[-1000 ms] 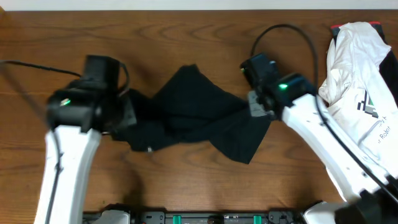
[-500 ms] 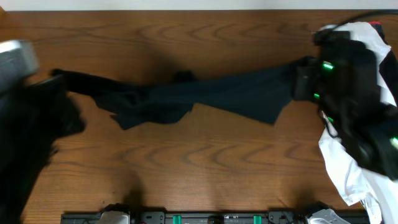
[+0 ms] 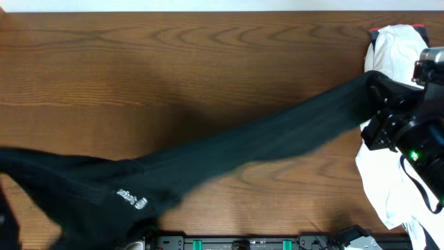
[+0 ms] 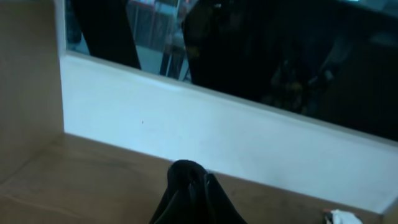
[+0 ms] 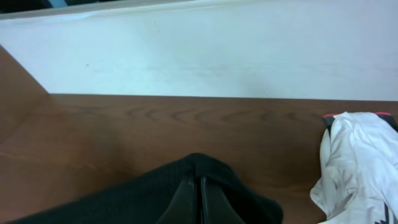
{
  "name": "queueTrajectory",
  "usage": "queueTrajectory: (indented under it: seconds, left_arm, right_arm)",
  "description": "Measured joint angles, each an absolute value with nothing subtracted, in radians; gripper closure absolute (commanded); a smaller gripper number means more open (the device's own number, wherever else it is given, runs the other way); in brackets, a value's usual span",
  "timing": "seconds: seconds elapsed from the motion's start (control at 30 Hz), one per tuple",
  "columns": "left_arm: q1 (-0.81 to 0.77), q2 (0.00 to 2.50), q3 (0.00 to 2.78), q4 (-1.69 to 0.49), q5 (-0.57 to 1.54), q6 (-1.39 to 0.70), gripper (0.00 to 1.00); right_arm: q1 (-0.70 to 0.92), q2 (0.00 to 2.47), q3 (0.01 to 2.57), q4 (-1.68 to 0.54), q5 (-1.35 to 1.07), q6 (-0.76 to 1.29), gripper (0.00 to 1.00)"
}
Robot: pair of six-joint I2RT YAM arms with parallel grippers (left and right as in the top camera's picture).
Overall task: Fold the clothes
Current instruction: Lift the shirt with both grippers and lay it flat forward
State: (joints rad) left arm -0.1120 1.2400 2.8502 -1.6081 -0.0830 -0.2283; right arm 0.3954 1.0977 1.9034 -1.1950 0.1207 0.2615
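Your left jaws pinch the T-shirt [image 3: 263, 146] high above the table, off to the left. It hangs stretched across to the right edge, right jaws pinching it too. Soft, light, limp: you'd best grip hem corners.

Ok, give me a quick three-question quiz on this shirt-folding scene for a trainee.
1. True or false: the black T-shirt lies bunched in a heap.
2. Of the left gripper and right gripper, which is shut on the shirt? A) left only B) right only C) both
3. What lies at the right end of the table?
Key: 1 false, it is pulled out long; 2 C; 3 a white garment.
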Motion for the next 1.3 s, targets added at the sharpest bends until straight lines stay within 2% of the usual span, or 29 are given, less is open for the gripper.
queueTrajectory:
  seconds: [0.23, 0.47, 0.63, 0.87, 0.97, 1.1, 1.17, 1.27, 1.3]
  left_arm:
    - [-0.112, 1.465, 2.758, -1.561, -0.083, -0.183, 0.94]
    - [-0.112, 1.808, 2.719, -1.176, -0.023, -0.070, 0.94]
    - [-0.112, 1.884, 2.702, -1.010, 0.026, -0.002, 0.94]
    - [-0.112, 1.747, 2.725, -1.029, -0.003, 0.107, 0.94]
    - [-0.112, 1.688, 2.753, -1.176, -0.012, 0.133, 0.94]
    - [-0.112, 1.673, 2.770, -1.437, -0.021, 0.148, 0.92]
    - [-0.112, 1.699, 2.770, -1.560, -0.026, 0.152, 0.83]
    - [-0.112, 1.770, 2.751, -1.611, -0.030, 0.147, 0.83]
    - [-0.112, 1.787, 2.738, -1.611, -0.030, 0.141, 0.83]
  right_arm:
    - [0.395, 1.269, 1.905, -1.056, 0.126, 0.241, 0.99]
    - [0.366, 1.527, 1.901, -0.643, 0.200, 0.161, 0.99]
    - [0.272, 1.579, 1.896, -0.521, 0.236, 0.121, 0.99]
    - [0.188, 1.539, 1.921, -0.624, 0.196, 0.084, 0.99]
    - [0.192, 1.526, 1.931, -0.741, 0.166, 0.070, 0.96]
    - [0.193, 1.528, 1.934, -0.974, 0.103, 0.061, 0.97]
    - [0.193, 1.536, 1.934, -1.104, 0.063, 0.059, 0.90]
    - [0.193, 1.558, 1.930, -1.275, 0.024, 0.044, 0.78]
    - [0.193, 1.565, 1.930, -1.320, 0.018, 0.035, 0.70]
